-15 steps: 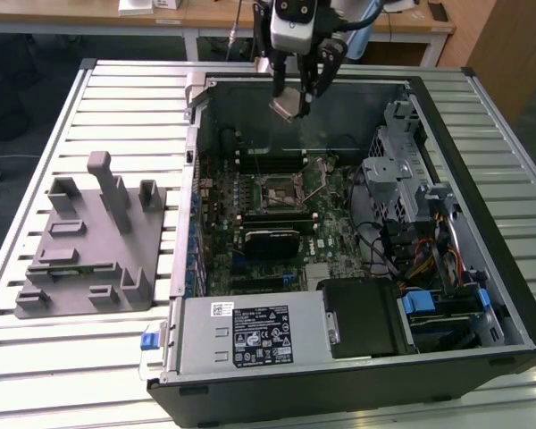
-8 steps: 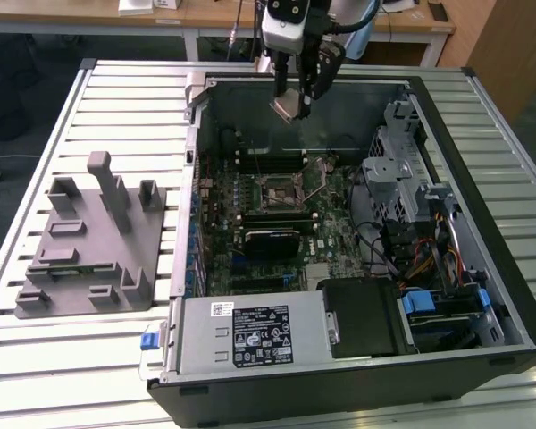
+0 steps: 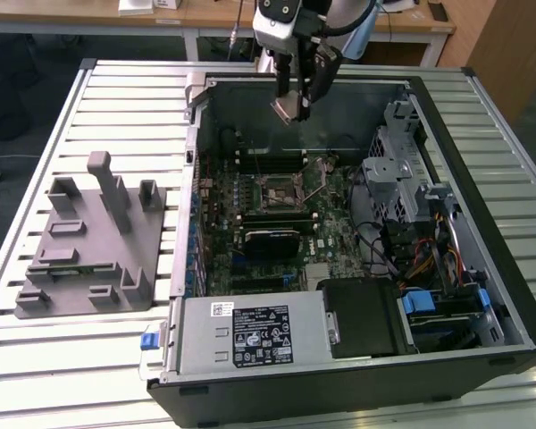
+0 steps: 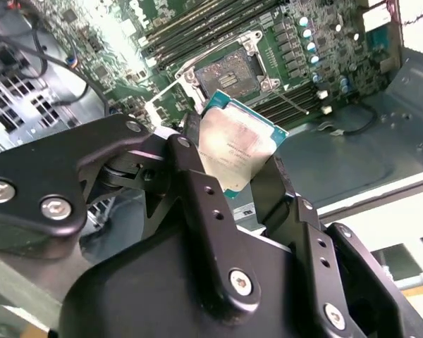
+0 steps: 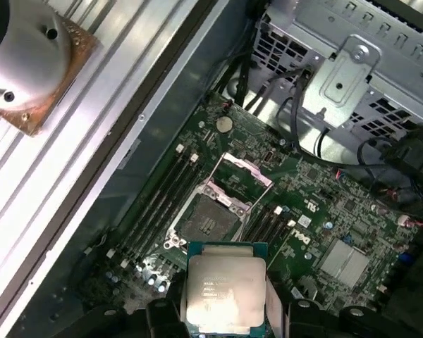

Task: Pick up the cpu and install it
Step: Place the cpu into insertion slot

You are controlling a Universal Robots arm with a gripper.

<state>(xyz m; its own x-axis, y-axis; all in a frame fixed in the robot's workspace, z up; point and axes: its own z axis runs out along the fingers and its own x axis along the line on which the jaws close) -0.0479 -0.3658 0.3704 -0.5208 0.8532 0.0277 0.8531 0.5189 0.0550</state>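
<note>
pinching the cpu [image 4: 240,148] by its edges between my fingers [image 4: 197,197], i hold my gripper [image 3: 297,103] over the open computer case [image 3: 366,107], the chip tilted, clear of the board's bare socket [image 5: 211,222].

table: slatted metal [image 3: 116,89] | on it: grey tray [image 3: 80,239] w/ blocks, open PC case [image 3: 339,393]
</note>
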